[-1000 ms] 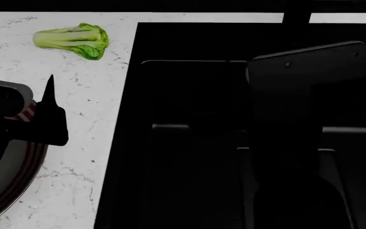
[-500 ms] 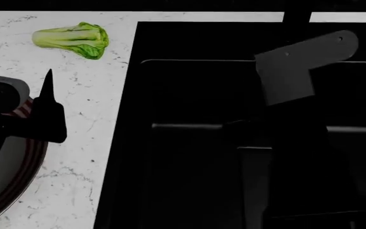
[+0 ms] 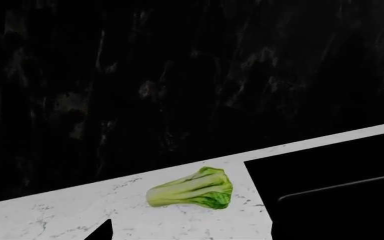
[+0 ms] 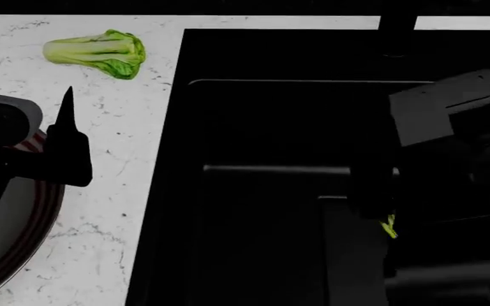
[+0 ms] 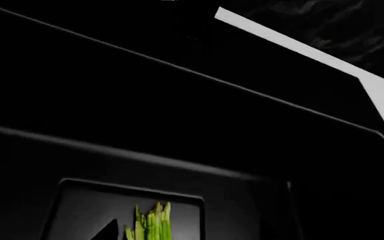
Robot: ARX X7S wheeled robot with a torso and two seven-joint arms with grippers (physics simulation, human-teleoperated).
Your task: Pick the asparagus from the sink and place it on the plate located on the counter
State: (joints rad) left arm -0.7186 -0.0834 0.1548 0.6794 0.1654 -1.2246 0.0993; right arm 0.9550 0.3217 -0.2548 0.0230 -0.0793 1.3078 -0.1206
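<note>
**While right arm swings aside, asparagus comes into sight in sink**

Since the earlier head frames, where the right arm covered the basin's middle, the arm has shifted toward the right edge and a sliver of asparagus [image 4: 389, 226] now shows beneath it. Asparagus lies on the floor of the sink [image 4: 254, 127], tips visible in the right wrist view [image 5: 150, 224]. Right tool [image 4: 372, 191] sits just above the spears; jaw state cannot be told, too dark. Judgement: approach under way, no grasp confirmed yet.

Left tool [image 4: 62, 143] hovers over the plate [image 4: 23, 248] at the desk [image 4: 126, 191] edge, barely moved; its jaw state also unclear. Bok choy [image 4: 100, 54] lies untouched on the desk, well apart.
</note>
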